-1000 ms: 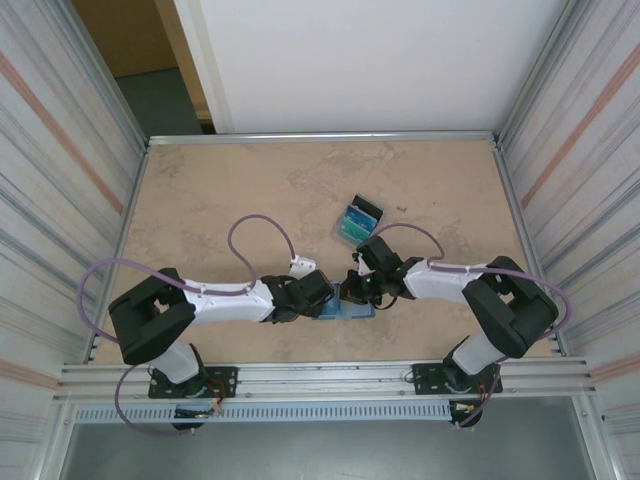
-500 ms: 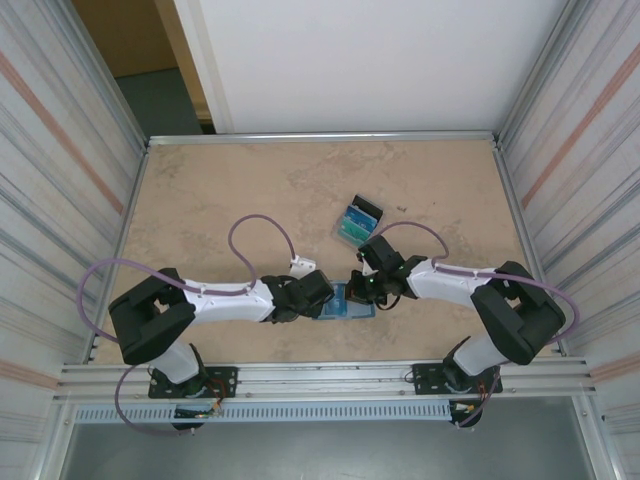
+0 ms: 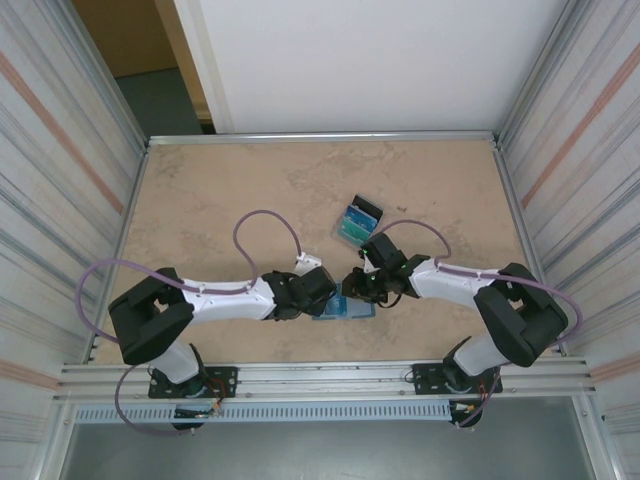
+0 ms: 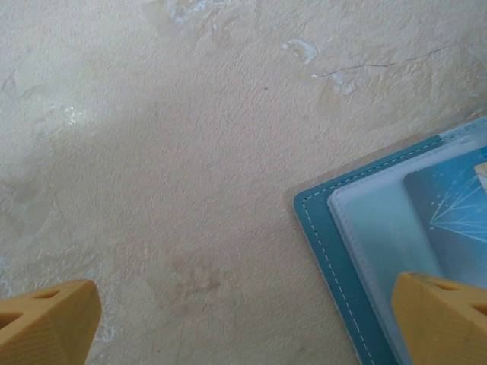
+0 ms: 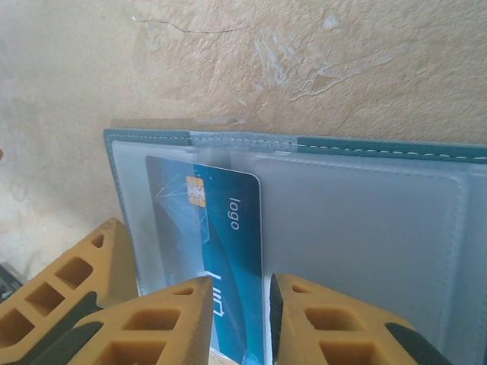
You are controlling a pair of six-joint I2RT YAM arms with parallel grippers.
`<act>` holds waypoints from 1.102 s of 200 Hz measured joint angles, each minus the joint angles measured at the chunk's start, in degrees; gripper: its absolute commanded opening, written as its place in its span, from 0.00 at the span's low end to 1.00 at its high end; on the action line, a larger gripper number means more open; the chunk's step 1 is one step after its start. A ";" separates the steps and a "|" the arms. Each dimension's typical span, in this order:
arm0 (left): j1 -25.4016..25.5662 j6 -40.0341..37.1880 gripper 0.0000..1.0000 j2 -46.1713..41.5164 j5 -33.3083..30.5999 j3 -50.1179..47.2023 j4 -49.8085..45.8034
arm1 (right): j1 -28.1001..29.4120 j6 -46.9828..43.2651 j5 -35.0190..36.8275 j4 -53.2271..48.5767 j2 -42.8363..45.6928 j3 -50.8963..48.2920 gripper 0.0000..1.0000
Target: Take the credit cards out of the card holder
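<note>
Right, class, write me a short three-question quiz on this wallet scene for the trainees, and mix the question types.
1. True or false: the left gripper stands wide open, with nothing between its fingers.
2. Where is the teal card with the chip? A) tucked in a clear pocket of the open card holder; B) loose on the table; C) held up in the left gripper.
3. Fill in: seen from above, the pile of loose cards lies ____ from the robot than the card holder.

Key: 1 true; 2 A; 3 farther.
</note>
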State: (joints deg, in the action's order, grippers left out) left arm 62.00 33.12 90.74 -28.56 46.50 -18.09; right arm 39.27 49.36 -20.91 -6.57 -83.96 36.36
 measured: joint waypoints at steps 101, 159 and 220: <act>0.00 -0.39 0.99 2.16 0.44 0.66 1.55 | -0.02 1.22 -1.42 2.69 -0.81 -1.14 0.27; 0.00 -0.31 0.99 2.34 0.46 0.81 1.66 | -0.20 1.44 -1.40 3.65 -0.98 -2.12 0.28; 0.00 0.13 0.99 2.34 0.50 0.81 1.64 | -0.61 2.78 -1.44 4.76 -0.63 -3.02 0.29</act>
State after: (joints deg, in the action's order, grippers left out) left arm 62.00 33.26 93.08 -28.05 47.31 -16.45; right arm 38.65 52.14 -22.35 -1.80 -84.60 33.34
